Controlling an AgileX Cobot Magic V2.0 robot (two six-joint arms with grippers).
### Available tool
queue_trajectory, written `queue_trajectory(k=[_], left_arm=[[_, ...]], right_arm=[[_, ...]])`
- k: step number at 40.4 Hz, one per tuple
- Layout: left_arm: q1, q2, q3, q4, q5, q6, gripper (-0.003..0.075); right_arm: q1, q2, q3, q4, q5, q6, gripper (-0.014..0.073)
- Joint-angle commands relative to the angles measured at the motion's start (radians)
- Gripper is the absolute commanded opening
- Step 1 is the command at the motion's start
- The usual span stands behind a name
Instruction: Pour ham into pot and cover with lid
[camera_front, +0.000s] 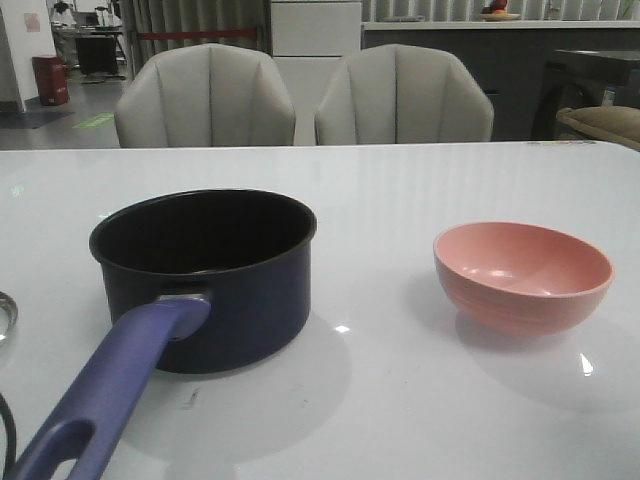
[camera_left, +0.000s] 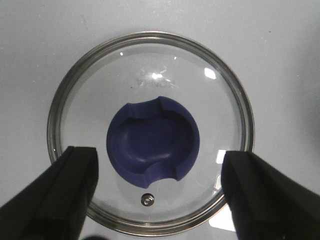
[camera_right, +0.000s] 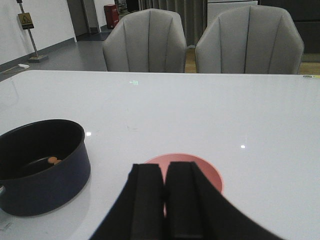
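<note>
The left fingers (camera_left: 159, 192) are spread wide, holding nothing, directly above the lid (camera_left: 150, 132) lying on the counter (camera_left: 280, 45), 1 on each side of its knob (camera_left: 154, 141). The right fingers (camera_right: 164, 192) are pressed together and empty above the pink bowl (camera_right: 207, 172), with the pot (camera_right: 40, 165) holding 2 ham (camera_right: 54, 160) chunks off to one side.

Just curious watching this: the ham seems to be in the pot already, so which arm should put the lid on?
Left. Its open pincer hangs right over the lid, fingers either side of the knob. The right pincer is shut, above the pink bowl.
</note>
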Motion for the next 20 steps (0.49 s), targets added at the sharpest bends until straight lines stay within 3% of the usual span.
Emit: queue_trajectory(k=[1, 20], left_arm=[[0.007, 0.018, -0.055, -0.016, -0.007, -0.011, 0.0541], [0.019, 0.139, -0.139, -0.045, 0.060, -0.034, 0.0568]], right_arm=[[0.003, 0.007, -0.026, 0.008, -0.051, -0.011, 0.0162], [0.003, 0.007, -0.026, 0.008, -0.051, -0.011, 0.0162]])
